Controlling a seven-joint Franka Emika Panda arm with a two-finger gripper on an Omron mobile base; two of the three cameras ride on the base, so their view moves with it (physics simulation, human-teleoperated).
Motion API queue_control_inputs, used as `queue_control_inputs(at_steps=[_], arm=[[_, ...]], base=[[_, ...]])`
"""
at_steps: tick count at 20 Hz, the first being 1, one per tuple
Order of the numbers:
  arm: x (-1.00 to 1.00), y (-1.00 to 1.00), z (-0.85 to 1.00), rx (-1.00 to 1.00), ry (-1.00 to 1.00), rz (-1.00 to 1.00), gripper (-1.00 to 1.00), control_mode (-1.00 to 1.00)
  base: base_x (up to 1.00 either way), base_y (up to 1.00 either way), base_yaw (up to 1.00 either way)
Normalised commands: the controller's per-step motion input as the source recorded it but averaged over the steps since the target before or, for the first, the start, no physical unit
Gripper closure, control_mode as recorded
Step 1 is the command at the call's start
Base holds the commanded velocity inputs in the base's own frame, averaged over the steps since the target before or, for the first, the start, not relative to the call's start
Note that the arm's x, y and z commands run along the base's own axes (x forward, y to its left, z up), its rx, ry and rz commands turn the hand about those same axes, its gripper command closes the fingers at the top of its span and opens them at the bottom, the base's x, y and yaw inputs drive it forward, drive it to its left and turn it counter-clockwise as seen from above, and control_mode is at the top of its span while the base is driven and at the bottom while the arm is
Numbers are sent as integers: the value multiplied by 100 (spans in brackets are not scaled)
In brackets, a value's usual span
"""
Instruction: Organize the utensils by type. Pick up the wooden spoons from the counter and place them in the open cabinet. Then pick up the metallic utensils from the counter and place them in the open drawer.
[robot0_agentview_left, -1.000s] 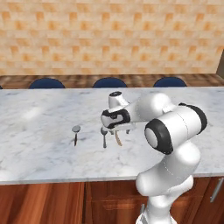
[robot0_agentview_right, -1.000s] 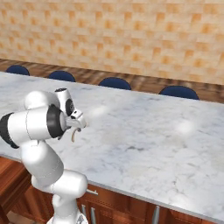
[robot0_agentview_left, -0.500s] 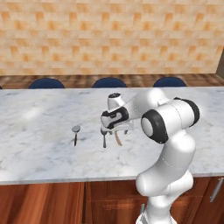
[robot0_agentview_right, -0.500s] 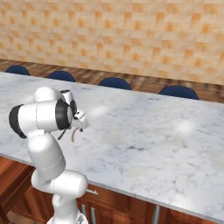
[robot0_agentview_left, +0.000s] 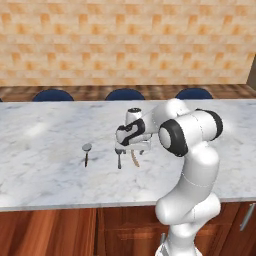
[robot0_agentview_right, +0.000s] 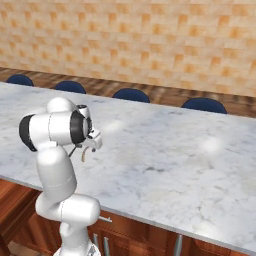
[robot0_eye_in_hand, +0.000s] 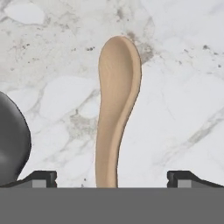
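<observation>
In the hand view a pale wooden spoon (robot0_eye_in_hand: 116, 113) lies on the marble counter (robot0_eye_in_hand: 183, 87), bowl toward the top of the picture and handle running down between the two dark fingertips (robot0_eye_in_hand: 39, 178), which stand wide apart on either side of it without touching it; the gripper (robot0_eye_in_hand: 111, 181) is spread and holds nothing. A dark rounded shape at the left edge of that view is the bowl of a metal spoon (robot0_eye_in_hand: 11, 140), just beside the wooden one. The left base view shows the wider layout: the gripper (robot0_agentview_left: 134, 149) hangs low over the counter (robot0_agentview_left: 45, 150) with the wooden spoon (robot0_agentview_left: 134, 158) showing below it, the metal spoon (robot0_agentview_left: 119, 158) close on its left, and a second metal spoon (robot0_agentview_left: 86, 152) further left, well apart from the pair. In the right base view the arm's own bulk hides most of this; the gripper (robot0_agentview_right: 89, 145) sits low by the counter (robot0_agentview_right: 175, 155), with a sliver of the wooden spoon (robot0_agentview_right: 83, 156) beneath it. The counter is a long white-grey marble slab on reddish wood cabinet fronts (robot0_agentview_left: 55, 232). Behind it blue stool seats (robot0_agentview_left: 125, 94) line the far edge, then a wood floor and an orange tiled wall (robot0_agentview_left: 125, 40).
</observation>
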Motion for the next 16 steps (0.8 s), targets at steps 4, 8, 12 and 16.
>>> queue_control_inputs(at_steps=[4,8,12,16], arm=[[11,1,-27,4,0,0,-100,-100],[19,5,-25,1,0,0,-100,-100],[5,3,-34,0,0,0,-100,-100],[0,3,-39,0,0,-1,100,-100]], base=[[0,0,0],[0,0,0],[0,0,0],[0,0,0]])
